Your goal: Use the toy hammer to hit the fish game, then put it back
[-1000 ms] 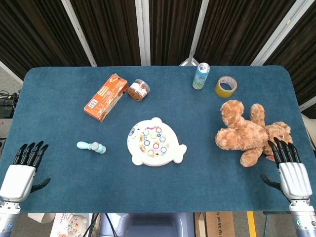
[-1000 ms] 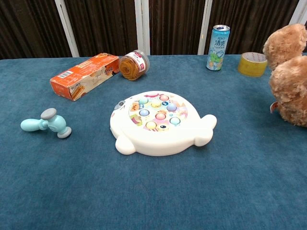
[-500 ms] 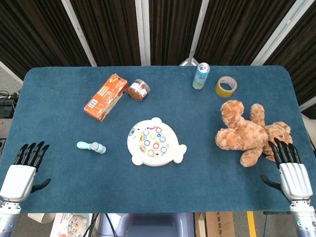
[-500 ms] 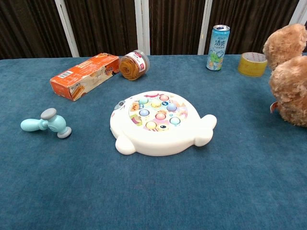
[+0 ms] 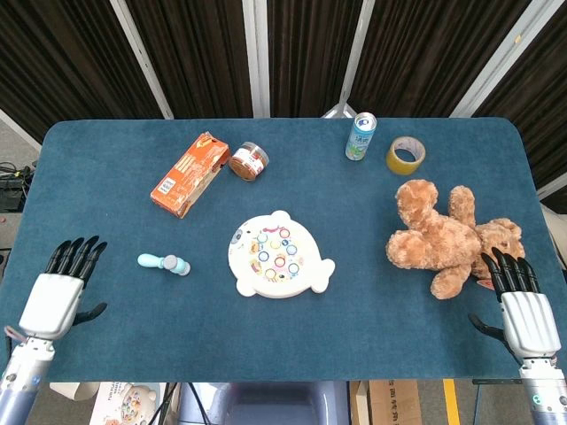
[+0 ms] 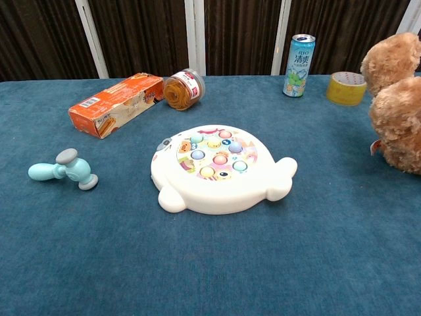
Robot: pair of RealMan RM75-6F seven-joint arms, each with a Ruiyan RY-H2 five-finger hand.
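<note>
- Hovering over the near left corner of the table (image 5: 106,354), the left hand (image 5: 60,292) has its fingers straight and slightly fanned, holding nothing; it shows only in the head view.
- Just up and to the right of that hand lies the toy hammer (image 5: 165,263), pale blue with grey faces, on its side with bare cloth between it and the fingertips; its handle points toward the left edge.
- Right of the hammer, near the middle of the table, sits the fish game (image 5: 279,256), white with coloured buttons on top, tail toward the right; a strip of open cloth separates hammer and game.
- Behind the hammer, toward the far edge, an orange box (image 5: 189,173) lies flat at a slant, with a small jar (image 5: 249,161) on its side close to the box's far end.
- At the near right corner the right hand (image 5: 523,305) is likewise flat and empty, fingers extended, their tips close to the teddy bear (image 5: 447,237); whether they touch it I cannot tell.
- The bear sprawls by the right edge, well apart from the fish game.
- Just behind and left of the bear stand a drink can (image 5: 361,136) and, beside it, a roll of yellow tape (image 5: 406,155).
- Wide bare cloth runs along the near edge between both hands.
</note>
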